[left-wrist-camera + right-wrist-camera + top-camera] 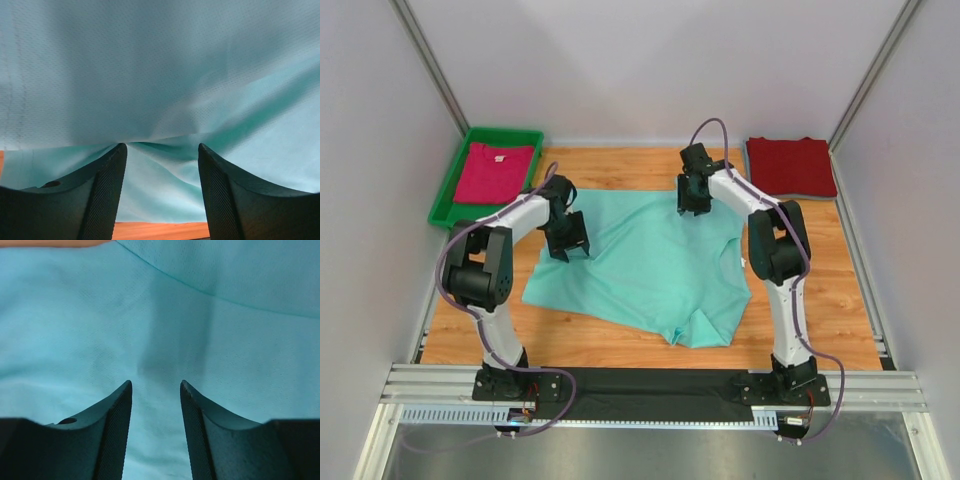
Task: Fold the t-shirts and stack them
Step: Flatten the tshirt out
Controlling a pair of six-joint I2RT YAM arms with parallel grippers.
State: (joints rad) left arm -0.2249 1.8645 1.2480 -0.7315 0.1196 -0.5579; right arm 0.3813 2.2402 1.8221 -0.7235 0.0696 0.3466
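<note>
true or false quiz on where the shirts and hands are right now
1. The teal shirt lies spread on the table. True.
2. The pink shirt lies on bare wood. False: it is in the green tray.
3. The red shirt sits folded at the far right. True.
4. The left hand is shut. False: it is open at the teal shirt's left edge.
5. The right hand is over the red shirt. False: it is over the teal shirt's far edge, open.
</note>
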